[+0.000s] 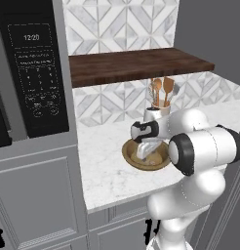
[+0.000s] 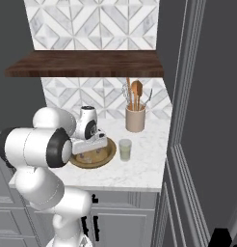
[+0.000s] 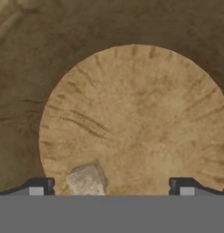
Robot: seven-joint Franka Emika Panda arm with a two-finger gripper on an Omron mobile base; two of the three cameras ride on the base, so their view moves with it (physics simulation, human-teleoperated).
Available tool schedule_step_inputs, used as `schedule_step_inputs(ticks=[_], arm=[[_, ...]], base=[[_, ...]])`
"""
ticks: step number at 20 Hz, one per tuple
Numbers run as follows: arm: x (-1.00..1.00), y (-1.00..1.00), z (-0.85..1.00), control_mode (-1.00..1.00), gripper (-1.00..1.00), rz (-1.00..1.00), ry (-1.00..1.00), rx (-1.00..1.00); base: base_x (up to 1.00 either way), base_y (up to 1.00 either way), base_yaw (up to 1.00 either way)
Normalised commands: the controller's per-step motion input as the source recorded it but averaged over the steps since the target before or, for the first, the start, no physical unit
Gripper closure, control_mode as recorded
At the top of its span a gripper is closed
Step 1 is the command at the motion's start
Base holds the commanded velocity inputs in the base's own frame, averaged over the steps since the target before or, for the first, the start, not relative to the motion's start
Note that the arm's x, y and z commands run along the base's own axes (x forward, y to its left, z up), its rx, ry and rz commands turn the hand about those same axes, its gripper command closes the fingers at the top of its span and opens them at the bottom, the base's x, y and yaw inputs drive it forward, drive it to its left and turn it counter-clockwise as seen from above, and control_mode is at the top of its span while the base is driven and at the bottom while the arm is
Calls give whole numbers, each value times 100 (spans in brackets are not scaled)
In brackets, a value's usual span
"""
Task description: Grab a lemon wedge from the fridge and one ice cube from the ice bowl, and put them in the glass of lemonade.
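The ice bowl [image 1: 128, 152] [image 2: 109, 153], wide and brown, sits on the white marble counter. My gripper [image 1: 147, 154] [image 2: 89, 153] reaches down into it. In the hand view the gripper [image 3: 113, 186] is open, its tips far apart over the bowl's pale tan floor [image 3: 141, 118]. One ice cube [image 3: 86, 179] lies between the tips, nearer the left one and touching neither. The glass of lemonade [image 2: 125, 149] stands just right of the bowl. The fridge [image 2: 207, 120] rises dark grey at the right. The lemon wedge is out of view.
A beige cup of wooden spoons [image 2: 135, 119] [image 1: 160, 111] stands behind the bowl by the tiled wall. A dark wooden shelf [image 1: 136, 66] hangs above the counter. A black wall oven panel [image 1: 36, 73] is at the left. Grey cabinets are below.
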Motion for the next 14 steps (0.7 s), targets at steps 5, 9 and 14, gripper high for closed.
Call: schedule_step_inputs(ticks=[5, 9, 14], arm=[[-9, -4, -2, -100, -100, 1, 3, 0], [0, 0, -30, -100, -100, 2, 0, 0], [2, 0, -31, -100, -100, 4, 0, 0]], base=[[0, 0, 0], [0, 0, 0], [0, 0, 0]])
